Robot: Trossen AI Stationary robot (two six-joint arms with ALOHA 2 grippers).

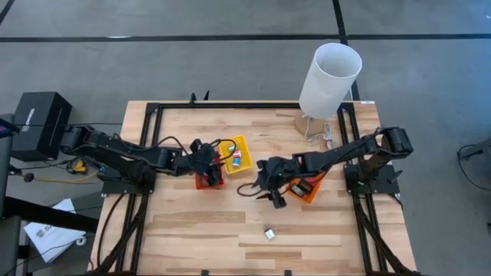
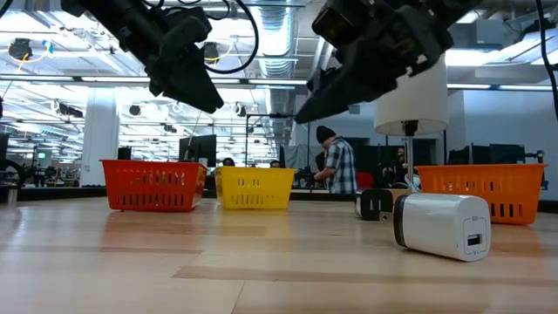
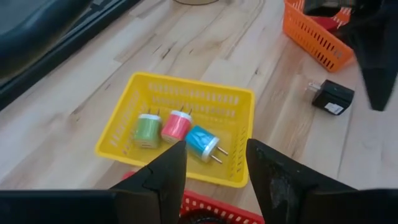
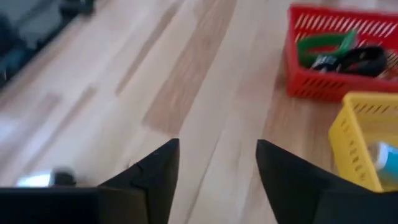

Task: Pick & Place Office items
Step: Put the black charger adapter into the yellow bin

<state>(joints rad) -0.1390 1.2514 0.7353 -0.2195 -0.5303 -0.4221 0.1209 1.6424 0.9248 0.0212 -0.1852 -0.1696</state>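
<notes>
The right gripper [image 1: 270,192] is hovering above the middle of the wooden table [image 1: 192,238], just beside the orange tray [image 1: 311,189], and its two dark fingers [image 4: 149,177] are standing apart with nothing between them. In its own wrist view, bare wood is showing through the gap. The left gripper [image 1: 205,157] is hanging over the red tray [image 1: 209,181], and its fingers [image 3: 163,177] are likewise spread and holding nothing. Past those fingers the yellow tray [image 3: 118,134] is sitting just beyond the red one, and three small charger plugs are lying side by side in it: a green plug [image 3: 147,131], a pink plug [image 3: 176,125] and a blue plug [image 3: 203,142] with its metal prongs pointing out. The red tray is holding green and black looped items [image 4: 339,53], seen from the right wrist. Two items are lying loose on the table. A black plug [image 3: 333,98] is resting on the wood near the orange tray, close to the right gripper. A white charger block [image 2: 438,225] is lying on its side nearer the table's front edge, well apart from both arms. Both loose items look like light, rigid plastic with smooth faces, so they would probably slip under a loose pinch but should not crush. Judging by its shape, the white block would be best taken across its two flat sides, clear of the rounded corners. The black plug would be best gripped on its body, away from the prongs. A tall white cylinder [image 1: 330,78] is standing at the table's far edge.
</notes>
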